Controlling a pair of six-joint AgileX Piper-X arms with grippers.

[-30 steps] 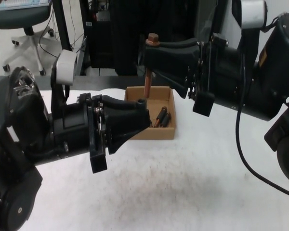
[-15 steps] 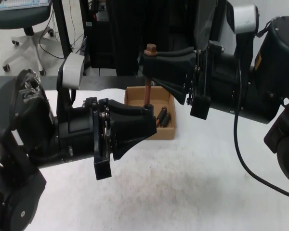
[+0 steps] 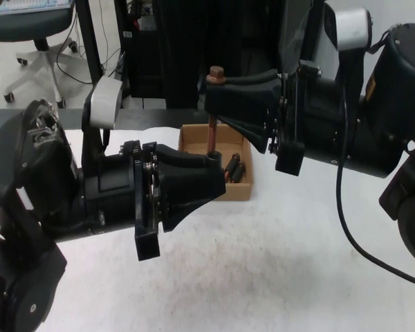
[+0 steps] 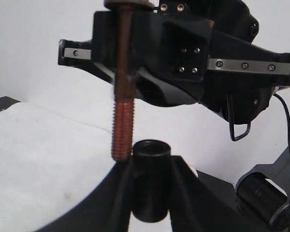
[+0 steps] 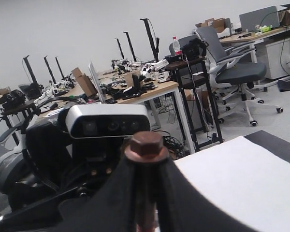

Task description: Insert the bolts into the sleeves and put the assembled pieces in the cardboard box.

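Bolt (image 4: 122,87) clamped upright near its head in right gripper (image 3: 211,77), threaded tip just beside rim of sleeve (image 4: 151,180). Sleeve pinched upright in left gripper (image 3: 215,170). Cardboard box (image 3: 239,191) just beyond, assembled pieces (image 3: 234,168) inside.

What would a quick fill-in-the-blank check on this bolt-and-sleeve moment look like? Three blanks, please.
1. The right hand holds the bolt with its head pointing ____.
2. The sleeve gripped by the left hand is ____ in colour.
3. The bolt's threaded tip is not yet ____ the sleeve.

Missing words: up; black; inside
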